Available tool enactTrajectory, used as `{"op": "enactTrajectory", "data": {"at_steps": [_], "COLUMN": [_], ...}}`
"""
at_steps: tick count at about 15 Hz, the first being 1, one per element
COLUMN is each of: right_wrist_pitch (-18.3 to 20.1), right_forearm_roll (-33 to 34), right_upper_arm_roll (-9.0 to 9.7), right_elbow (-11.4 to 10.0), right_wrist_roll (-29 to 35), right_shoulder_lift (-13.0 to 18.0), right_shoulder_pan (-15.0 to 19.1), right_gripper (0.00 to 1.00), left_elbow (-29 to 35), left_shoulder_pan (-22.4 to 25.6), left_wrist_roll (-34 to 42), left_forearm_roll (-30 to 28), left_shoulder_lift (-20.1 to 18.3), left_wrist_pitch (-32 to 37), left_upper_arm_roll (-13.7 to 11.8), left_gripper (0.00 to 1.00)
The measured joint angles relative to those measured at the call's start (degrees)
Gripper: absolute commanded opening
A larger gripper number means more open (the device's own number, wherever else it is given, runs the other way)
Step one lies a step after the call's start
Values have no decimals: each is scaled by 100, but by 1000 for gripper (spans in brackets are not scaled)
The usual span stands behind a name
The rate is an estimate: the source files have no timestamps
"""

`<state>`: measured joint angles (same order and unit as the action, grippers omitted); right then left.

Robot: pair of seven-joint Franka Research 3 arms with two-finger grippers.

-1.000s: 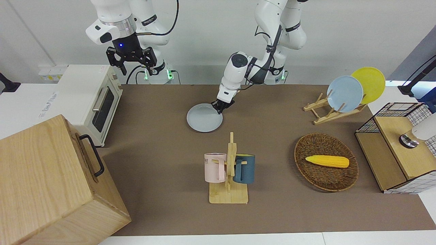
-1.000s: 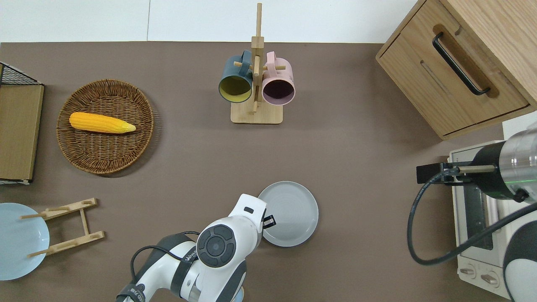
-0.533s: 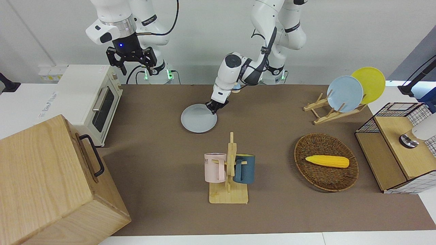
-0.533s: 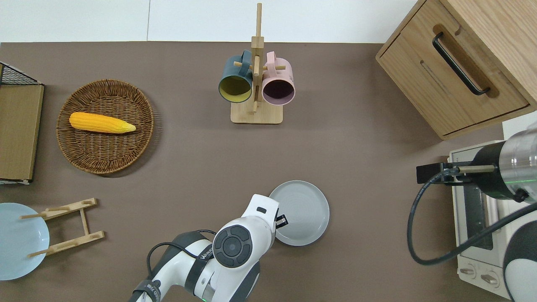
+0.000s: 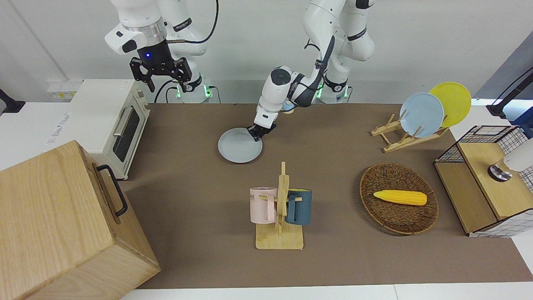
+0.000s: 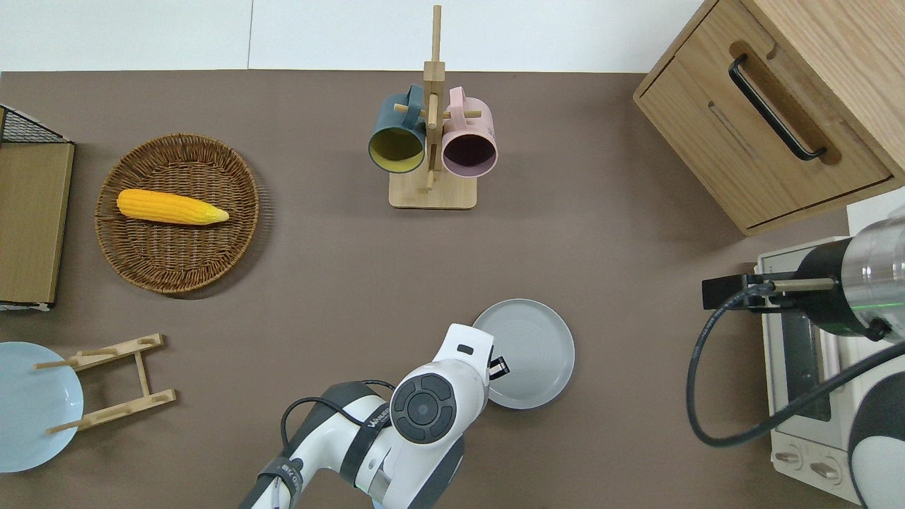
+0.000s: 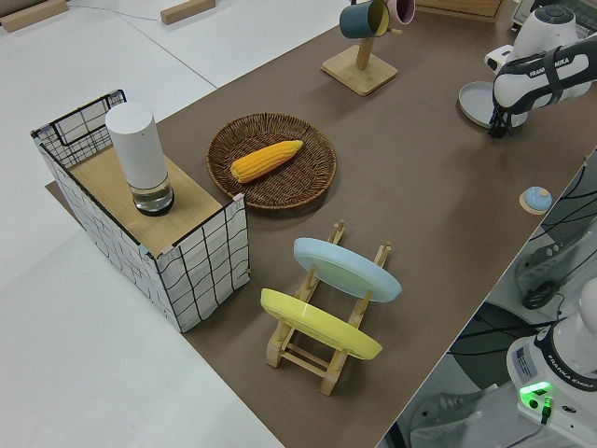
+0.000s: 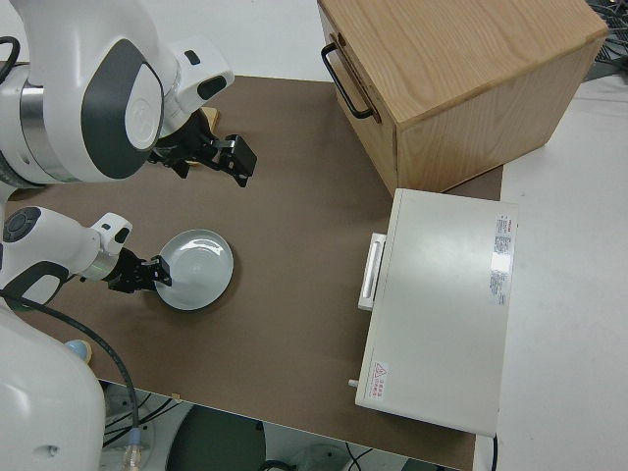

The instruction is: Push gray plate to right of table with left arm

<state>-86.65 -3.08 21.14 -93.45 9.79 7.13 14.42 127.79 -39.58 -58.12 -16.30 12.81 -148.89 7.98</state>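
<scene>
Plate, round, shallow, pale gray-blue, glossy, low raised rim: lies flat on the brown matte tabletop with white edges, nearer to the robots than the wooden mug tree carrying one pink and one dark blue mug. Compared with a second ago it has slid toward the right arm's end of the table, away from the wicker basket holding the yellow corn cob, and sits slightly farther from the robots than it did. Judgement: the push is over and the left gripper is letting go, though a broad stretch of bare brown surface separates the plate from the white toaster oven and the large oak drawer box.

Left arm, white, jointed, black cabled: has followed the plate across at the same pace.

Left gripper, black, two-fingered: low over the plate's edge on the side toward the left arm's end, fingertips resting on or just inside the rim. Fingers appear partly apart; it is opening to let go of the plate's rim.

Right gripper, black, blue light on wrist: parked, fingers spread apart, holding nothing.
</scene>
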Motion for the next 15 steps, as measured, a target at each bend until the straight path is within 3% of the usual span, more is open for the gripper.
{"op": "enactTrajectory", "data": {"at_steps": [3, 6, 8, 12, 15], "right_wrist_pitch": [0, 0, 0, 0, 0], "right_forearm_roll": [0, 0, 0, 0, 0], "right_upper_arm_roll": [0, 0, 0, 0, 0], "right_elbow": [0, 0, 0, 0, 0], "right_wrist_roll": [0, 0, 0, 0, 0], "right_shoulder_lift": [0, 0, 0, 0, 0], "right_shoulder_pan": [0, 0, 0, 0, 0], "right_gripper": [996, 996, 996, 996, 996], "left_elbow": [-31, -152, -349, -1344, -1871], "left_shoulder_pan": [10, 149, 340, 486, 583], "left_wrist_roll": [-2, -2, 22, 479, 1383], "left_forearm_roll": [-25, -25, -24, -21, -8], "left_shoulder_lift": [9, -155, -394, -831, -946], "left_wrist_pitch": [111, 819, 1695, 3919, 4786], "left_upper_arm_roll": [-12, -60, -125, -743, -1389], "left_gripper": [890, 941, 972, 989, 991]}}
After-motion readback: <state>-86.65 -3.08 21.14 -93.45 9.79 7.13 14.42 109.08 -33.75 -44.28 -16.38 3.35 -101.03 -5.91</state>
